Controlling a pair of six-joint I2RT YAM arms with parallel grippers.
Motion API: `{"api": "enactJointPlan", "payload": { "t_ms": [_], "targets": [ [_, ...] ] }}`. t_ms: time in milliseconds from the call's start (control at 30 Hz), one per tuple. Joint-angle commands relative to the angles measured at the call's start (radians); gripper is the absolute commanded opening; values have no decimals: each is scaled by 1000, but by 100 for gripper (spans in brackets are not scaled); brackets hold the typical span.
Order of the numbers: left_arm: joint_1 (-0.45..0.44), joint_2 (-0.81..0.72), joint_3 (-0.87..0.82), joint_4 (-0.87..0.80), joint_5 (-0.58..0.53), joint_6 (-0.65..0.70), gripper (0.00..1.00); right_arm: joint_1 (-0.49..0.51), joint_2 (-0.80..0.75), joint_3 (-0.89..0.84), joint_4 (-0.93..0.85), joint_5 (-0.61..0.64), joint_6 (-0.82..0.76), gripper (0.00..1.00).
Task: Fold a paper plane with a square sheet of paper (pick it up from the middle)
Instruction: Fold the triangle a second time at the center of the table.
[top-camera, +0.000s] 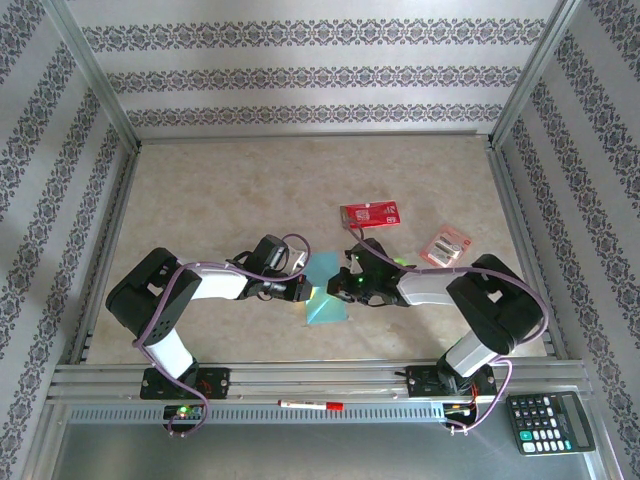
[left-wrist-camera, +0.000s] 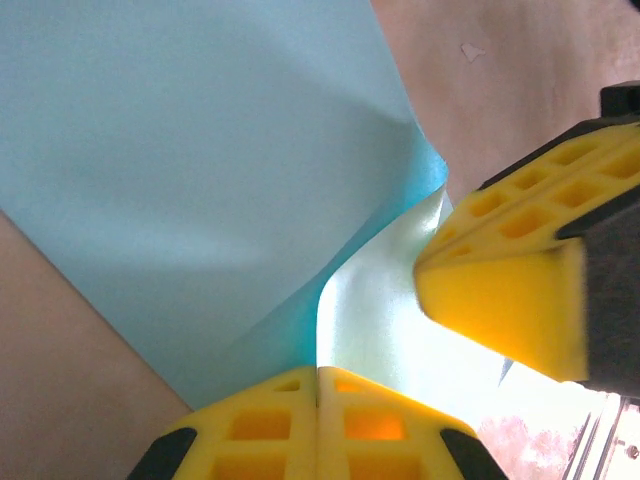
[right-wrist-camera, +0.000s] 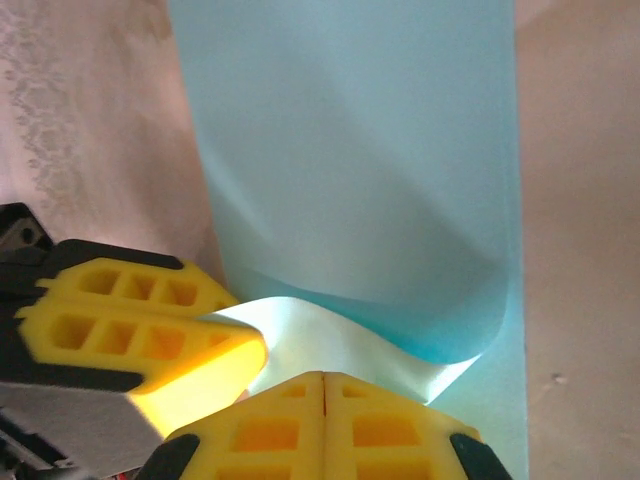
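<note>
We see the square sheet of paper (top-camera: 328, 308) lying mid-counter (top-camera: 250, 190), caught between our two arms. It sits at 3 o'clock from the left gripper (left-wrist-camera: 318, 378) and at 9 o'clock from the right gripper (right-wrist-camera: 323, 380). Both grippers are pinched tight on a raised fold of the sheet, their tips just beside each other. The teal runs roughly 12 to 6 o'clock. We judge neither arm nearer, but the right arm is moving while the left holds still.
</note>
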Motion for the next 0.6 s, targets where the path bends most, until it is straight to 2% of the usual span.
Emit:
{"api": "enactJointPlan", "payload": {
  "t_ms": [0,300,567],
  "targets": [
    [10,69,-26,-118,-93,1,0,-2,-32,26,-31,-7,-29,0],
    [10,69,-25,-120,-91,2,0,-4,52,78,-39,-9,-57,0],
    [10,61,-27,-130,-94,6,0,-47,85,39,-60,4,-85,0]
  ]
}}
